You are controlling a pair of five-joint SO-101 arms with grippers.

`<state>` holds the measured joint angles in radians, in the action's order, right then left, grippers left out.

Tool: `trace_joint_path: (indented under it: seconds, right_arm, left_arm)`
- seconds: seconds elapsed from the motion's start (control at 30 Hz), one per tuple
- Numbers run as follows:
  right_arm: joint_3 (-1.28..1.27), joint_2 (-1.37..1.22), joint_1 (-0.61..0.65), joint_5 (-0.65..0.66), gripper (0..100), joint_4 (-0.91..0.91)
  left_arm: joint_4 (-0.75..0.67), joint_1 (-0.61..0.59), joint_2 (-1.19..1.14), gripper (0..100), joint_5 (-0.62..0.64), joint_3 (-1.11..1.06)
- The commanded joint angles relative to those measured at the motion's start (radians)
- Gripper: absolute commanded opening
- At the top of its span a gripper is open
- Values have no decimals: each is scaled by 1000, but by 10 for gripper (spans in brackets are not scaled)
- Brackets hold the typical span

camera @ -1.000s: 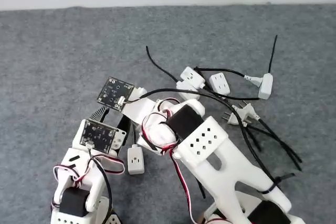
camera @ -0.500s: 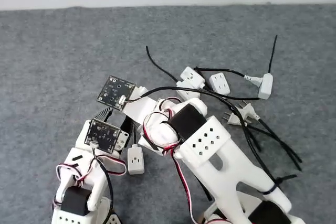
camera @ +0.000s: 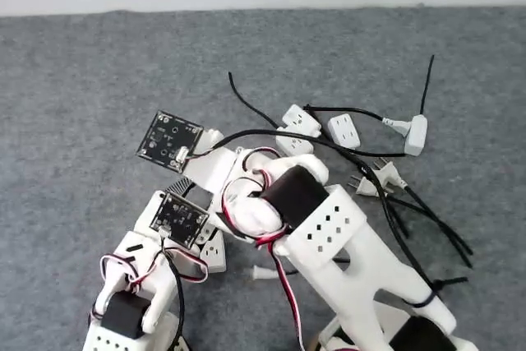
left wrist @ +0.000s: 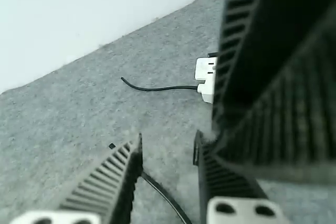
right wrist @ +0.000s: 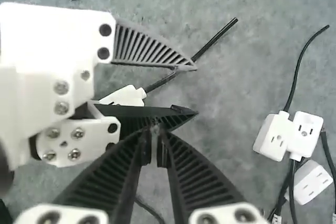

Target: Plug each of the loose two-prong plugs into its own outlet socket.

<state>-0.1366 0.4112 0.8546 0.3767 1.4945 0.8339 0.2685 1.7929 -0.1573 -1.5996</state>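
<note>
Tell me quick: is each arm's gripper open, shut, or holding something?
Left gripper: open, a black cable lying between its fingers.
Right gripper: shut, nothing seen in it.

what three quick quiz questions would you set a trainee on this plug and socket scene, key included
1. True or false: the left gripper is open.
2. In the left wrist view, what passes between its fingers? A) a black cable B) a screwdriver C) a red ball
3. Short answer: what colour is the casing of the socket?
Key: 1 true; 2 A; 3 white.
</note>
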Motion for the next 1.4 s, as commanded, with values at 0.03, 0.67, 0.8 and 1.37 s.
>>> trace_joint_path:
  seconds: [0.03,0.67,0.8,1.37]
  right_arm:
    - [-72,39,-27,-8,9,-25]
    - [-457,39,-13,32,86,28]
    - [-557,39,-7,35,87,-33]
    - [-726,28,145,89,87,-205]
  left_arm:
    - [-3,-14,0,170,-9,18]
    - [-141,-473,0,170,190,45]
    - [-155,-482,0,170,190,45]
    - [-157,-476,0,170,190,45]
